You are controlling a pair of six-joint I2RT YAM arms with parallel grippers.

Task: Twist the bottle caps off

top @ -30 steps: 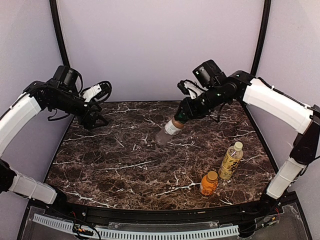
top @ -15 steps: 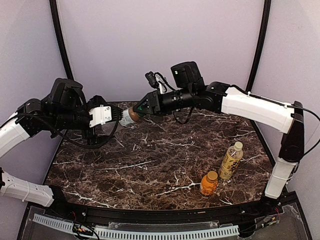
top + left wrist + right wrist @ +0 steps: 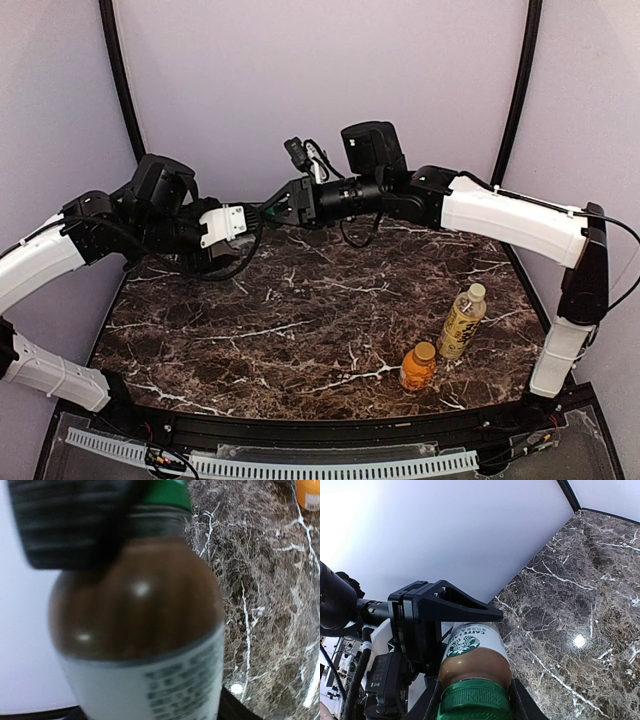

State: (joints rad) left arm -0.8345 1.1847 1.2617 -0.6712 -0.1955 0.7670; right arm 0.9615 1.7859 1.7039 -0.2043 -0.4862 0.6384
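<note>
Brown round plastic bottle w/ white label [image 3: 475, 662] hangs roughly level in the air over the back of the dark veined marble tabletop [image 3: 300, 320], between both arms. Right gripper [image 3: 285, 208] pinches its ribbed green screw cap [image 3: 475, 700]. The left gripper [image 3: 250, 218] is closing on the label end, its black fingers [image 3: 450, 605] alongside it. Short orange bottle w/ orange cap [image 3: 418, 366] & taller yellow-labelled bottle w/ pale cap [image 3: 462, 322] stand upright just beside each other at front right, caps on.
</note>
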